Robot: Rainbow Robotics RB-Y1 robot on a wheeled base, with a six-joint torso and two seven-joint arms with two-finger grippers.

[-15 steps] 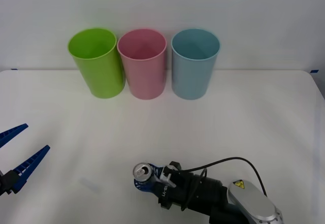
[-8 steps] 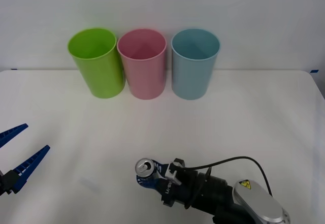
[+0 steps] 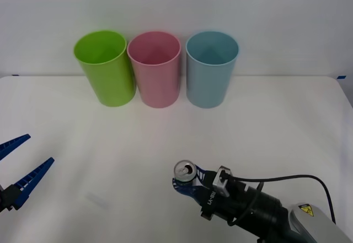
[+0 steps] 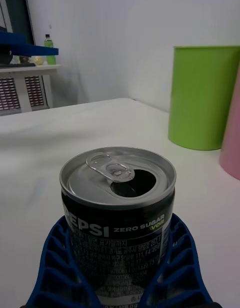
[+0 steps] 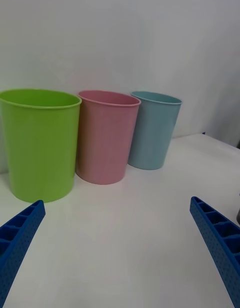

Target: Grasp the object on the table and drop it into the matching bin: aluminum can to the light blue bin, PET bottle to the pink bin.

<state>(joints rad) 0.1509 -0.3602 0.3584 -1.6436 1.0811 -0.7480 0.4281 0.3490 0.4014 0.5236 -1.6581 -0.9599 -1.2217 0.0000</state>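
Note:
The aluminum can [image 3: 185, 172] [image 4: 118, 208] stands upright with its silver pull-tab top showing and a dark printed body. My right gripper [image 3: 186, 183] [image 4: 120, 268] is shut on the can, blue fingers [image 4: 55, 260] hugging both sides, low in the front view, right of centre, above the white table [image 3: 276, 133]. The light blue bin [image 3: 211, 69] [image 5: 152, 130] stands at the table's back, rightmost of the row, with the pink bin [image 3: 155, 69] [image 5: 106, 136] to its left. My left gripper [image 3: 14, 171] [image 5: 117, 248] waits open at the left edge.
A lime green bin [image 3: 105, 66] [image 5: 37, 142] [image 4: 202, 95] stands left of the pink bin; all three bins touch or nearly touch along the back edge. Behind them rises a plain white wall. The right arm's black cable [image 3: 287, 179] loops over the front right.
My right gripper has carried the can to the right and slightly away from the front edge, with the arm swinging right. The left gripper and the bins have not moved.

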